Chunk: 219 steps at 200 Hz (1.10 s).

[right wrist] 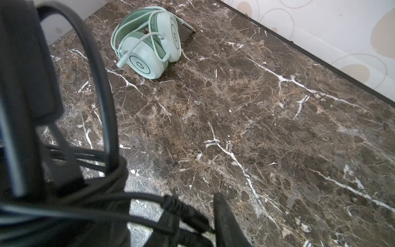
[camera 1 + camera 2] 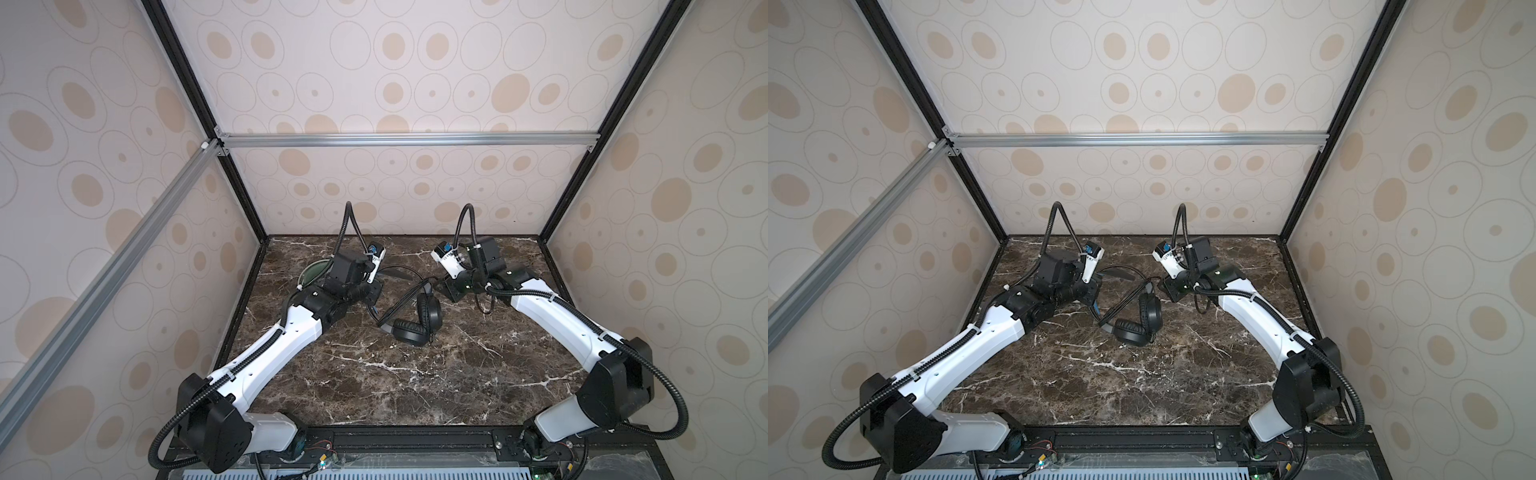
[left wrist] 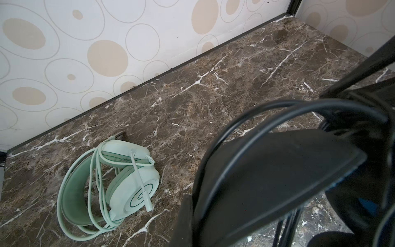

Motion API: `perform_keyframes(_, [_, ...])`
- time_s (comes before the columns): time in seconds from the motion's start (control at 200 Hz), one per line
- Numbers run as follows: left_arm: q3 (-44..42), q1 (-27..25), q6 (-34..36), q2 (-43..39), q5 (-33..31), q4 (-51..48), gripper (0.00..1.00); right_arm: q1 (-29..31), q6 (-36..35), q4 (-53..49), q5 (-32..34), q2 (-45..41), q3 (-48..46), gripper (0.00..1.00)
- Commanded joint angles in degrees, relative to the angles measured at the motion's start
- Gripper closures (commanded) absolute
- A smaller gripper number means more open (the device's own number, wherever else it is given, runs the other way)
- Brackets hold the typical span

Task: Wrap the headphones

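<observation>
Clearly the mint-green headphones (image 3: 132, 186) are finished. They lie near the far left corner of the table (image 2: 415, 386), with their pale cable wound round the band and cups and the microphone resting across one cup.

So the step in hand, as we judge it, is winding the black headphones (image 2: 415, 328). These lie about the middle of the table, cups toward the near edge and band reaching toward the left arm. The left gripper (image 2: 372, 293) has its claw together, clamped on that headband as far as we can make out. Its wrist view shows the broad black band close up, with loops of black cable (image 1: 102, 100) passing over it.

The right gripper (image 2: 449, 291) sits just beside the headset. In its wrist view only one finger (image 1: 224, 220) shows clearly, with the cable's plug (image 1: 188, 216) just beside it. We cannot tell whether that claw is apart or nipping the cord.

Several turns seem laid, though loosely. The next move, we judge, calls for tucking the plug end under a turn while the left holds the band steady, since slack loops could spring off.

We see no box, tray or other container, so nothing is stowed in anything.
</observation>
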Motion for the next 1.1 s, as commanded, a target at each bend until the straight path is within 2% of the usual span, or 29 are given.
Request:
perform_keyframes(0.0, [4.5, -0.2, -1.4, -0.3, 0.0, 2.1, 1.0, -0.9, 1.1, 0.6, 1.7, -1.9, -1.9, 0.66])
perform_keyframes(0.255, [6.5, -0.1, -2.0, 1.7, -0.2, -0.3, 1.0, -2.3, 3.8, 4.1, 2.5, -4.2, -8.0, 0.55])
perform_keyframes(0.43, [8.5, -0.2, -3.2, 3.9, -1.0, -2.6, 1.0, -5.2, 6.7, 4.9, 4.3, -5.8, -11.3, 0.43])
perform_keyframes(0.525, [9.4, -0.1, -4.9, 5.4, -1.5, -2.9, 1.0, -7.4, 8.2, 3.4, 7.9, -7.3, -11.9, 0.36])
perform_keyframes(0.645, [10.4, -0.1, -8.6, 8.1, -2.6, -2.3, 1.0, -12.2, 11.1, -1.0, 14.0, -8.8, -10.5, 0.34])
perform_keyframes(0.765, [12.4, -0.3, -13.4, 11.8, -5.0, -2.6, 1.0, -16.5, 12.6, -2.7, 15.8, -11.3, -9.7, 0.31])
perform_keyframes(1.09, [19.4, -0.6, -25.5, 23.5, -7.0, -2.3, 1.0, -16.7, 11.4, -3.4, 15.1, -14.4, -7.5, 0.18])
